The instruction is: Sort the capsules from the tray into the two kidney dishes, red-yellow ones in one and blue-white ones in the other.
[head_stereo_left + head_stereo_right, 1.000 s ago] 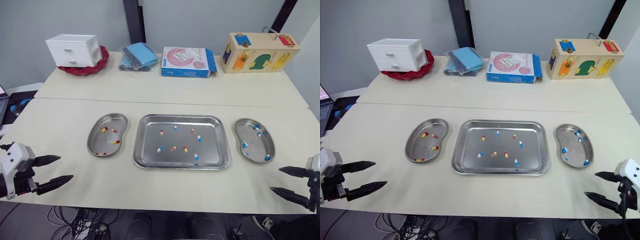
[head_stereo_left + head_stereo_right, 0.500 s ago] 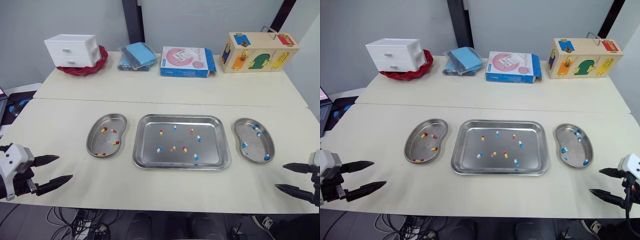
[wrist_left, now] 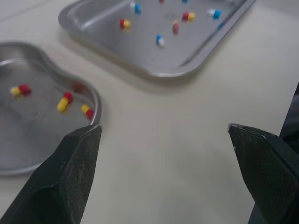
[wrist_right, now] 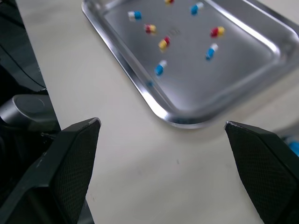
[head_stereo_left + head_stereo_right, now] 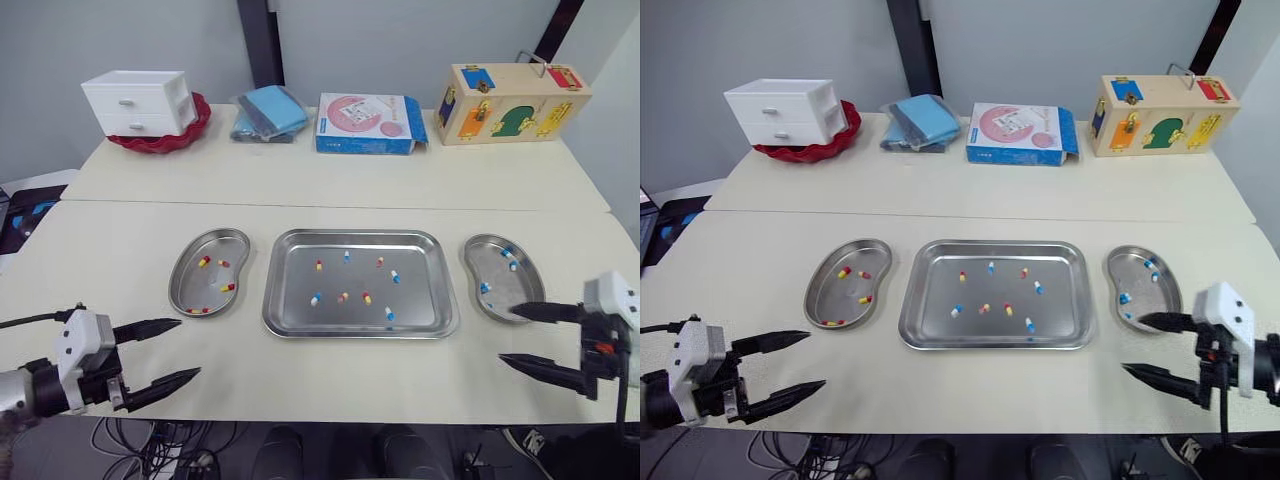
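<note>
Jaws on both arms are spread wide with nothing between them. The left gripper (image 5: 188, 348) hovers over the table's (image 5: 300, 180) front-left corner area, fingers pointing toward the tray. The right gripper (image 5: 508, 335) hovers near the front-right edge, fingers pointing inward. One of its fingertips lines up with the front end of the right kidney dish (image 5: 470, 262); I cannot tell if they touch.

The tray (image 5: 360, 333) lies in the middle near the front edge, its long axis running parallel to that edge. Eight capsules lie scattered in it, apart from one another and pointing different ways: blue-white capsules (image 5: 389, 314) mixed with red-yellow capsules (image 5: 367, 298).

The left kidney dish (image 5: 180, 285) sits just beside the tray's left end, its long axis running roughly front to back, and holds four red-yellow ones. The right kidney dish, just beside the tray's right end and also lying front to back, holds at least three blue-white ones.
</note>
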